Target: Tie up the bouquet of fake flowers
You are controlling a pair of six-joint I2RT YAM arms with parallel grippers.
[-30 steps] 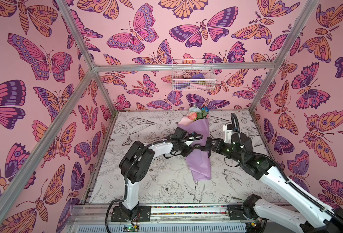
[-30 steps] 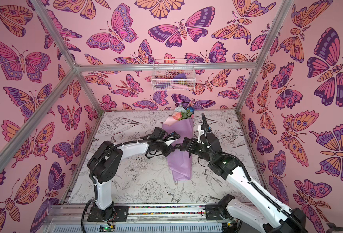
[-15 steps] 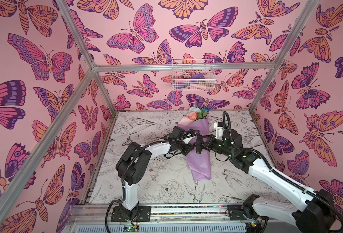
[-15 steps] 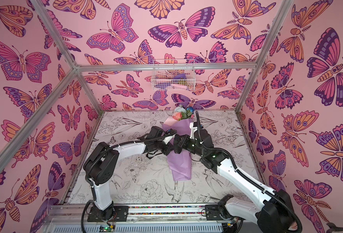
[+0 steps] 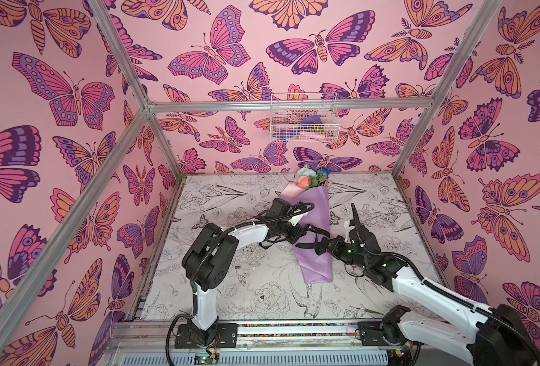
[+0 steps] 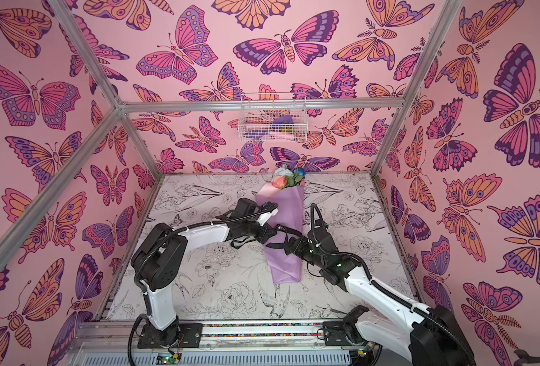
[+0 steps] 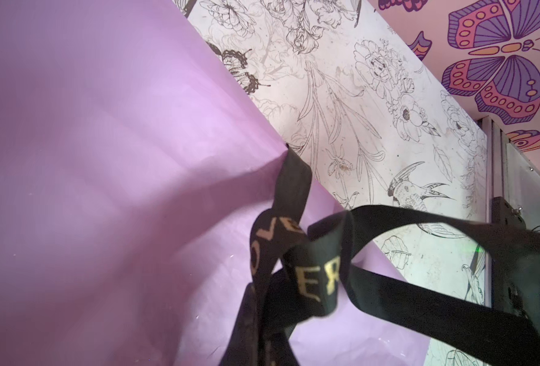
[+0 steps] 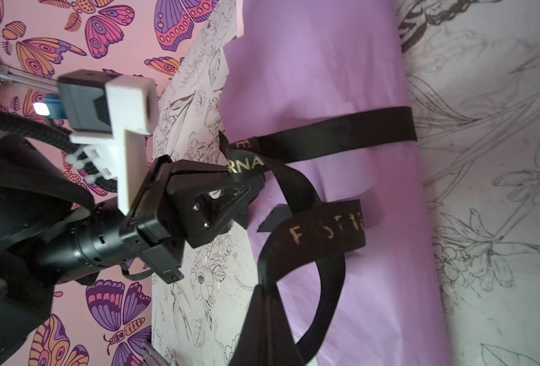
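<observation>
left arm [image 5: 249, 235] folded at the elbow, forearm reaching low toward centre, left gripper [image 8: 229, 172] pinched tight on the black ribbon [image 8: 341, 130]. right arm [image 5: 436, 294] stretched in from its base, wrist low, with the right gripper [image 5: 321, 247] facing the left one, close by, jaws closed on the same ribbon.

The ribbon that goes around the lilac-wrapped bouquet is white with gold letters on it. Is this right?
Not quite. The ribbon is black, not white. The rest holds: it goes around the lilac-wrapped bouquet and has gold letters on it. The right wrist view shows this most clearly.
</observation>
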